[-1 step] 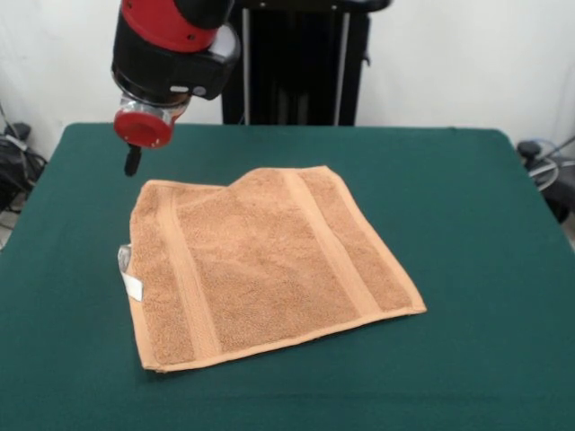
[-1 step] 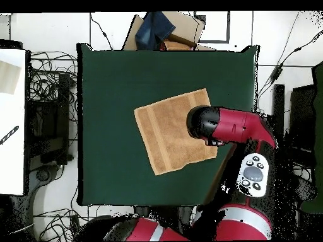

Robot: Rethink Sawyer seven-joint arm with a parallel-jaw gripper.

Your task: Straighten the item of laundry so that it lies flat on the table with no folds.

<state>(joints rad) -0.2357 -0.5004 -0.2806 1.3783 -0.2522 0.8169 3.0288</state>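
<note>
Towel (image 1: 260, 265) lay spread near the middle of the green bench (image 1: 467, 206), orange-tan, both woven bands showing and running roughly parallel across it. White loop tag (image 1: 128, 272) stuck out from one side edge. Mostly flat. The one flaw: the far corner nearest the arm looked turned or tucked, leaving a notch in the far edge where a square corner should be. In the overhead view that corner showed just below the arm's head, so the fold could be checked from above.

Arm (image 1: 171, 45) hung near that same corner, which fits the job: judged, the remaining work was to draw that corner out.

Pincer (image 1: 133, 162) showed only as a short dark tip below the red wrist disc, poised high above the towel's side edge, near that far corner. It appeared clear of the cloth, gripping nothing visible. Whether its fingers were parted or closed could not be told from either view.

Risk, judged: dragging the corner could shift the whole towel.
</note>
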